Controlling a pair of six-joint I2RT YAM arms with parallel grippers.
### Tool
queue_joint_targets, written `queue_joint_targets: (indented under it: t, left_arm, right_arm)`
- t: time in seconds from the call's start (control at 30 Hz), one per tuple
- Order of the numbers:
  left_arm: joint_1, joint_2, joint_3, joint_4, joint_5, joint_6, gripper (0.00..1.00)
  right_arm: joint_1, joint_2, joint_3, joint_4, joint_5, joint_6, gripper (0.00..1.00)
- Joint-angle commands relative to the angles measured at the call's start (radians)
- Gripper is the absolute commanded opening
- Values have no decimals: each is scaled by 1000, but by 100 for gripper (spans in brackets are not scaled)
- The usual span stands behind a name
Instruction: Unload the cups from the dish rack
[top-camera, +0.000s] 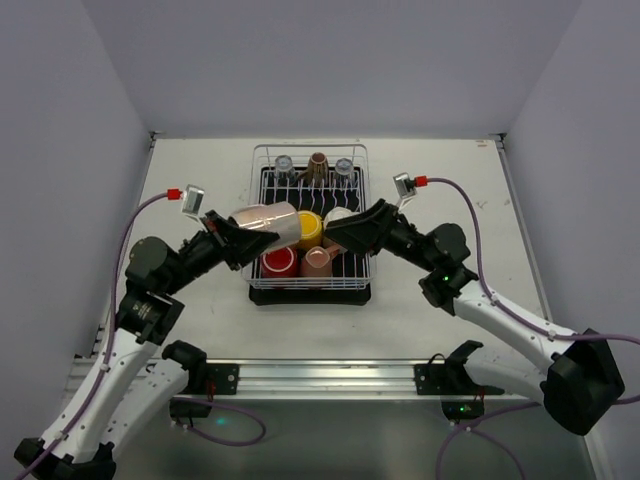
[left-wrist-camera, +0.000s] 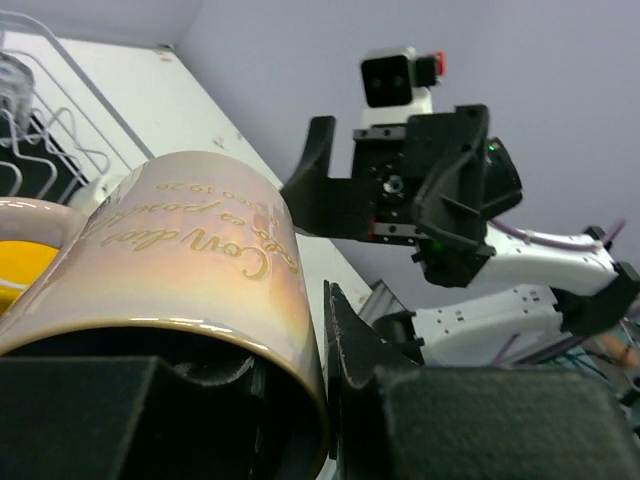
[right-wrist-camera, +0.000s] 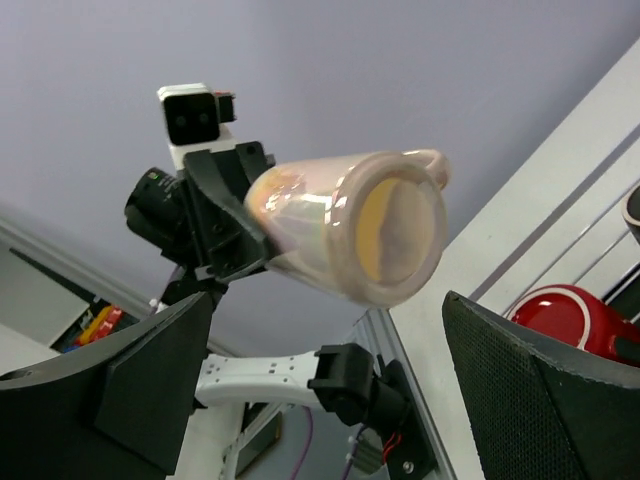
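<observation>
Status: holding pink mug aloft in left end effector, clamped on the rim wall, seemingly one finger inside the mouth and one outside. Hanging over the left side of dish rack, clear of the wires. Long axis roughly level, running left-right: mouth at the left end effector, base pointing right, straight at right end effector. Right end effector spread wide, empty, just right of the base, near but not touching, poised over the rack's right half. Could be a handover setup or just a standoff; can't tell which. Left in the rack: red cup and peach cup at the near end, yellow cup and white cup mid-rack, brown cup between two clear glasses at the far end. Judged early in the unload. Likely next: swing left and out to bare surface, tip base-down before release; left arm closer to that side. For a handover instead, close right on the base end along the same axis. Risk: rim-only grip, could pivot or slip when tilted.
</observation>
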Motion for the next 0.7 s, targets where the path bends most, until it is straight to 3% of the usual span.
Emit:
queue_joint_targets:
  t: [0.0,0.07,0.13,0.17,0.33,0.47,0.53,0.67]
  left_arm:
    - [6,-19,98,107,-127,63,0]
    - [6,-2,152,31,-236,144,0]
    - [6,56,264,-153,-344,244,0]
    - [6,79,300,-202,-454,270,0]
    - [6,288,555,-479,-789,397,0]
    - [16,449,702,-603,-1022,463,0]
    - [68,552,767,-658,-1036,485,0]
    - [220,731,805,-678,-919,491,0]
  right_arm:
    - [-27,-38,-6,92,-77,-37,99]
    - [-41,-52,-26,91,-79,-44,99]
    - [-49,-89,-47,64,-66,-66,99]
    - [-49,-102,-44,25,-57,-86,99]
    - [-49,-214,58,-425,56,-301,99]
    - [-49,-300,97,-631,148,-410,99]
    - [-49,-322,123,-746,173,-462,99]
    - [-47,-369,135,-878,222,-517,99]
